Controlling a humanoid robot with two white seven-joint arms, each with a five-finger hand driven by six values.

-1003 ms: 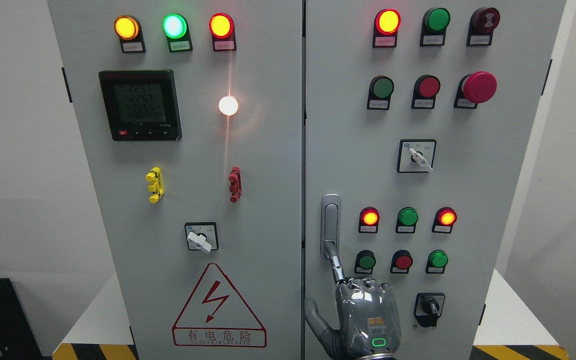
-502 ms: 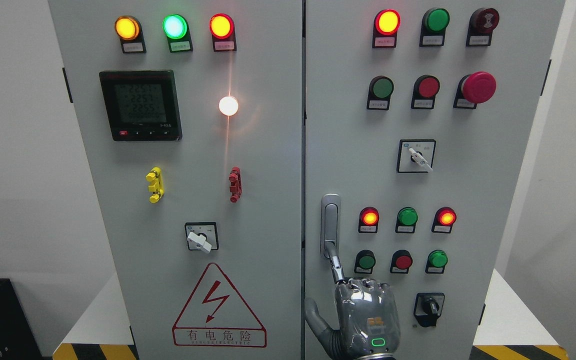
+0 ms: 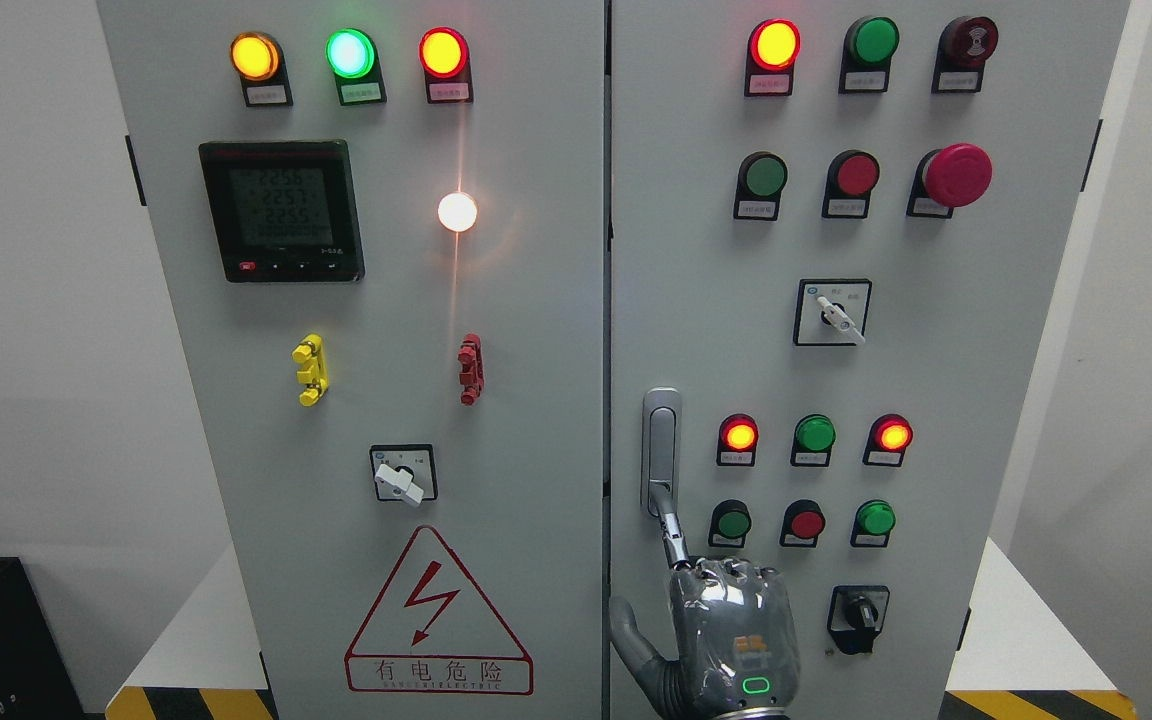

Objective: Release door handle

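One of the fingers touches door handle bottom.

Glossy metal door handle

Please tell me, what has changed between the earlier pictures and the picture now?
Almost nothing visibly changed. The hand stays at the bottom edge, one extended finger still reaching the lower end of the door handle; the handle is not released. Only the digits on the meter display differ slightly. The indicator lamps and the switches stay the same.
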